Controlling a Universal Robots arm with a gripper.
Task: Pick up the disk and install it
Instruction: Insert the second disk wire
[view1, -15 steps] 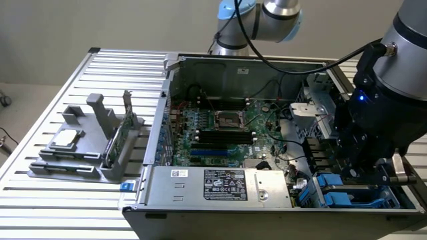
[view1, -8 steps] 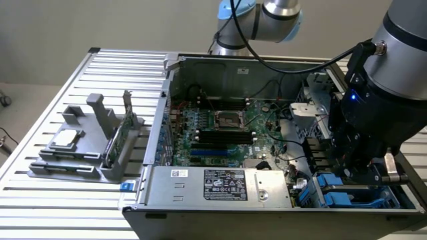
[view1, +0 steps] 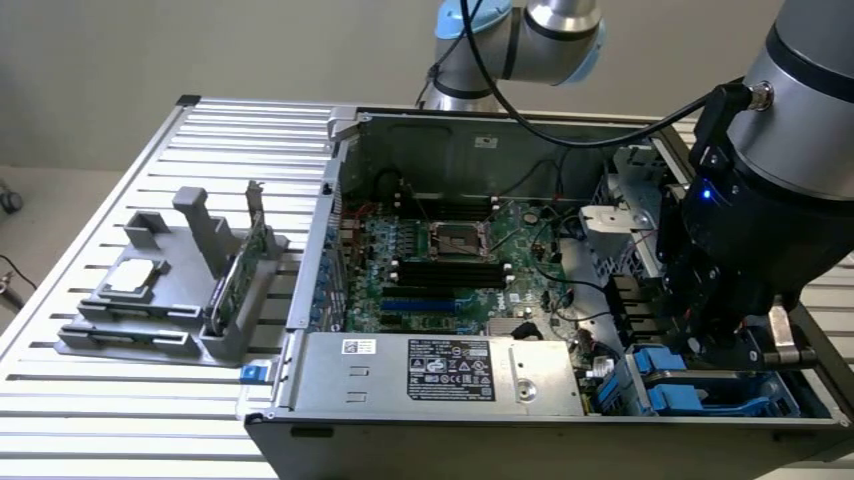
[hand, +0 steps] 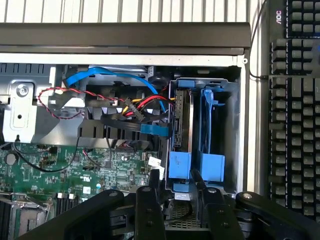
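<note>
The slatted metal surface (view1: 94, 240) carried everything, and the open computer case (view1: 534, 125) took up the middle and the exterior view's right, lying on its side so that I could reach in from above. Its motherboard (view1: 441, 260) lay face up in the centre of that frame, with the power supply (view1: 441, 370) along the case's lower edge. My arm (view1: 801, 120) came down the exterior view's right side into the lower right corner of the case, where the drive cage (hand: 235, 125) sat.

In the exterior view's left stood a grey fixture (view1: 200, 300), holding a small square chip (view1: 131, 277) flat and a green circuit card (view1: 238, 275) upright, both well apart from where I was working. A keyboard (hand: 295, 125) lay just outside the case wall in the wrist view.

The disk (hand: 182, 120) stood on edge inside the drive cage, its blue rail tab (hand: 180, 165) facing me, beside a blue carrier (hand: 212, 125) that looked empty. A red, yellow and black cable bundle (hand: 142, 105) ran up to the disk's side. I judged it seated in its bay, or very nearly so.

My gripper (hand: 176, 192) hung just in front of the blue tabs, fingers (hand: 150, 210) standing apart and clamping nothing, lined up roughly with the disk's slot.
</note>
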